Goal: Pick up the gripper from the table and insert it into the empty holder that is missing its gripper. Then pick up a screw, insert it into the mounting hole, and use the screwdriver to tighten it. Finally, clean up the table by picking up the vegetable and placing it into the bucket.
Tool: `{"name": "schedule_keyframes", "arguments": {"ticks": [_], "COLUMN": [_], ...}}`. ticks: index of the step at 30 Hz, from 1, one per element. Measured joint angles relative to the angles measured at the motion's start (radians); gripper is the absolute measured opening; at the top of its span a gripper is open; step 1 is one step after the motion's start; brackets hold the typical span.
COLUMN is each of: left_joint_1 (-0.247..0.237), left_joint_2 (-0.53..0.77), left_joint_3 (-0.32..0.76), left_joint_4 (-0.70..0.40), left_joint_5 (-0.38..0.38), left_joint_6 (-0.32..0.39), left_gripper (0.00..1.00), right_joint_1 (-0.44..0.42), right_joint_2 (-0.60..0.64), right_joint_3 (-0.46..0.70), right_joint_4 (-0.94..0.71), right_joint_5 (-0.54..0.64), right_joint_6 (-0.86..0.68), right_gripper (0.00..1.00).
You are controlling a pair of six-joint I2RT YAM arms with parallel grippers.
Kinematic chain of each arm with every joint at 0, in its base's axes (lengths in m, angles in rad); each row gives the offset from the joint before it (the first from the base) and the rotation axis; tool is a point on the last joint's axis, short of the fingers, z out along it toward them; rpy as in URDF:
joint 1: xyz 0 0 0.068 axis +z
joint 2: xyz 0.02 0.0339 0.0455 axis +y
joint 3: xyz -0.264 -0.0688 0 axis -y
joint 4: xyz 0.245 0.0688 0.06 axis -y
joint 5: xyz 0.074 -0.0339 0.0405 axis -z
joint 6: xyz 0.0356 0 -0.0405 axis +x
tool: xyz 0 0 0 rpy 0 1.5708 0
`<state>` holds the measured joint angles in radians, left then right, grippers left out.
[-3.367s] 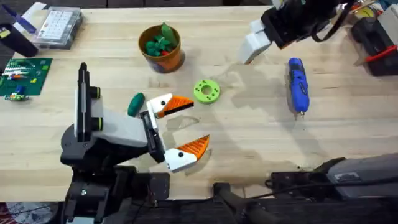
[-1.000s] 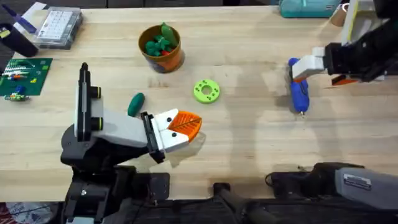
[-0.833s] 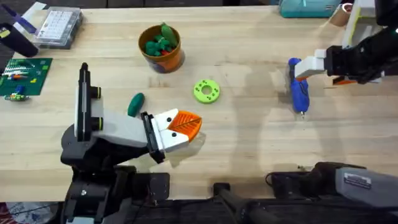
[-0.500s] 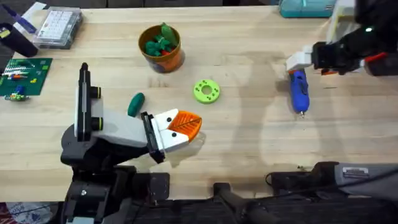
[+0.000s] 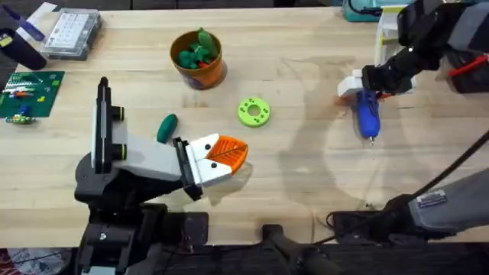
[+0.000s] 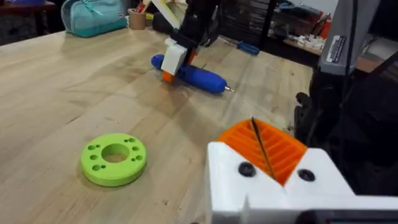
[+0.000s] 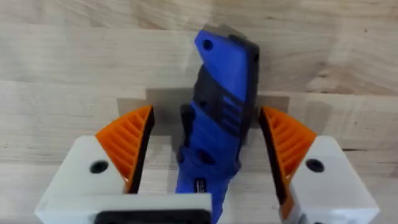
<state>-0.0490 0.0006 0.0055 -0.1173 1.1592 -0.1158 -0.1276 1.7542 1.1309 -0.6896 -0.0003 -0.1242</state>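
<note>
The blue screwdriver lies flat on the table at the right, bit toward the front. My right gripper is open and straddles its far end; in the right wrist view the orange pads stand on either side of the screwdriver without touching it. My left gripper is shut and holds nothing, well above the table near its middle. The dark green vegetable lies just behind the left arm. The orange bucket stands at the back. The loose gripper, the holder and a screw are out of view.
A lime-green ring lies mid-table, also ahead of the left fingers. Bright green leafy toys fill the bucket. A clear plastic box and a green circuit board sit at the far left; a teal bag is at the back right.
The left gripper has closed from wide open. The right arm has swung from the back middle over to the screwdriver and brought its open fingers down around the tool's far end.
</note>
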Motion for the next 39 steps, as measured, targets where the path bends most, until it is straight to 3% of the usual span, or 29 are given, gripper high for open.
{"name": "schedule_keyframes", "arguments": {"ticks": [11, 14, 18, 21, 22, 23, 33, 39], "left_joint_1": [0.0, 0.0, 0.0, 0.0, 0.0, 0.0, 0.0, 0.0], "left_joint_2": [0.0, 0.0, 0.0, 0.0, 0.0, 0.0, 0.0, 0.0], "left_joint_3": [0.0, 0.0, 0.0, 0.0, 0.0, 0.0, 0.0, 0.0], "left_joint_4": [0.0, 0.0, 0.0, 0.0, 0.0, 0.0, 0.0, 0.0], "left_joint_5": [0.0, 0.0, 0.0, 0.001, 0.0, 0.0, 0.0, 0.0], "left_joint_6": [0.0, 0.0, 0.0, 0.0, 0.0, 0.0, 0.0, 0.0], "left_gripper": [0.004, 0.004, 0.004, 0.004, 0.004, 0.004, 0.004, 0.004], "right_joint_1": [0.0, 0.0, -0.005, -0.007, -0.007, -0.007, -0.007, -0.007], "right_joint_2": [0.029, 0.033, 0.035, 0.043, 0.046, 0.047, 0.048, 0.032], "right_joint_3": [0.016, 0.022, 0.025, 0.025, 0.026, 0.027, 0.036, 0.043], "right_joint_4": [-0.007, -0.01, 0.002, 0.019, 0.024, 0.026, 0.001, -0.099], "right_joint_5": [0.01, 0.016, 0.023, 0.031, 0.037, 0.037, 0.039, 0.023], "right_joint_6": [-0.026, -0.029, -0.038, -0.043, -0.045, -0.045, -0.046, -0.048], "right_gripper": [0.983, 0.898, 0.642, 0.175, 0.058, 0.029, 0.029, 0.029]}}
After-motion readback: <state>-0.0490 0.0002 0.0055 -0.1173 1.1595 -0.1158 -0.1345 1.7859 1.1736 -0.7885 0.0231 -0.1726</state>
